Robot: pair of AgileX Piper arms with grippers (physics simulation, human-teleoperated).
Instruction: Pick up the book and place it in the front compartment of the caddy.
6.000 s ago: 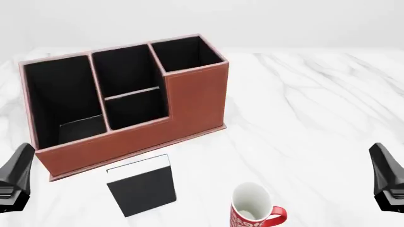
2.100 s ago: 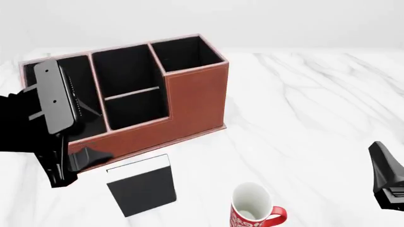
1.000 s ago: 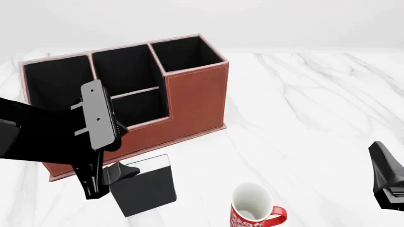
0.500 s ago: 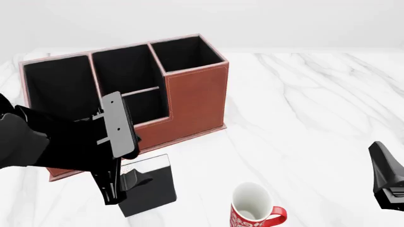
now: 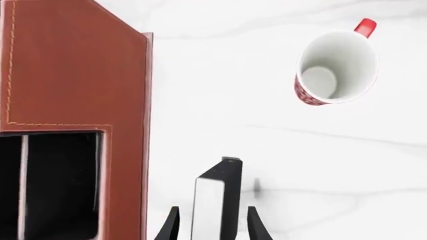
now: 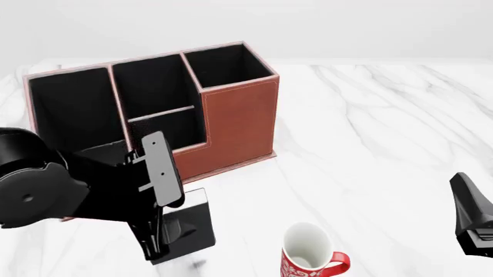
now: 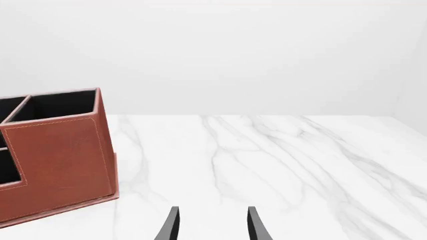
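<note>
Left gripper (image 5: 210, 227) fingers apart, straddling book (image 5: 215, 200) on worktop (image 6: 370, 127) beside caddy (image 6: 239, 121). Right gripper (image 7: 211, 225) fingers apart. Mug (image 6: 312, 254) lettering unreadable.

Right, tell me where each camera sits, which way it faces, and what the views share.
Front view: fixed above the near table edge, facing forward and down; shows the left arm over the book, and the right pincer.
Left wrist view: behind the left pincer, looking down; fingertips straddle the book.
Right wrist view: behind the right pincer, facing across the table.
Shared: all show the caddy; front and left wrist show the mug.
</note>
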